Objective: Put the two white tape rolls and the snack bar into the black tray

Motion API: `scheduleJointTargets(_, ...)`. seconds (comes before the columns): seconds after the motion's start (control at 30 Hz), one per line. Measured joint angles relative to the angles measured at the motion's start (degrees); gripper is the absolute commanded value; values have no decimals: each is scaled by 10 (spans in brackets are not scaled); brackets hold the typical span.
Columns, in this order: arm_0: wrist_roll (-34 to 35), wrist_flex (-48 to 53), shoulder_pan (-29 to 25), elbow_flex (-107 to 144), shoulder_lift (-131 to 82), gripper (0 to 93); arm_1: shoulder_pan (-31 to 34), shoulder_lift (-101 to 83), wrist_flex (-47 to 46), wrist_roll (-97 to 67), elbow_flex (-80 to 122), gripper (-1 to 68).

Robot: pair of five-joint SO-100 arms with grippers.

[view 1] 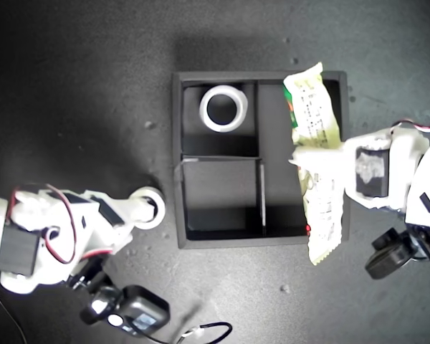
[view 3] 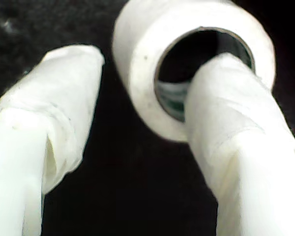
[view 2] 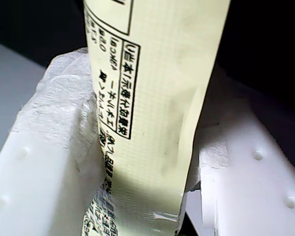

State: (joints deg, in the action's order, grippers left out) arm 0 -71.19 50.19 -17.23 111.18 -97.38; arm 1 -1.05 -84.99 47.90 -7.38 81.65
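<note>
The black tray sits mid-table. One white tape roll lies flat in its small compartment at the exterior view's upper left. The snack bar, in its pale yellow-green wrapper, hangs slanted over the tray's long compartment on the exterior view's right. My first gripper is shut on its middle, and the wrapper fills the gap between the white fingers. Outside the tray on the exterior view's left, the other tape roll rests on the table. My second gripper is open, one finger inside the roll's hole, the other outside.
A black camera unit and a loop of cable lie near the exterior view's bottom edge, left of centre. The first arm's dark motor block sticks out below the tray's corner at the exterior view's lower right. The table is matte black.
</note>
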Motion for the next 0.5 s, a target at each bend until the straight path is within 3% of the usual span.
scheduleJointTargets(0.5, -4, -28, 4, 0, 44, 132, -18, 4, -17, 8, 18, -5)
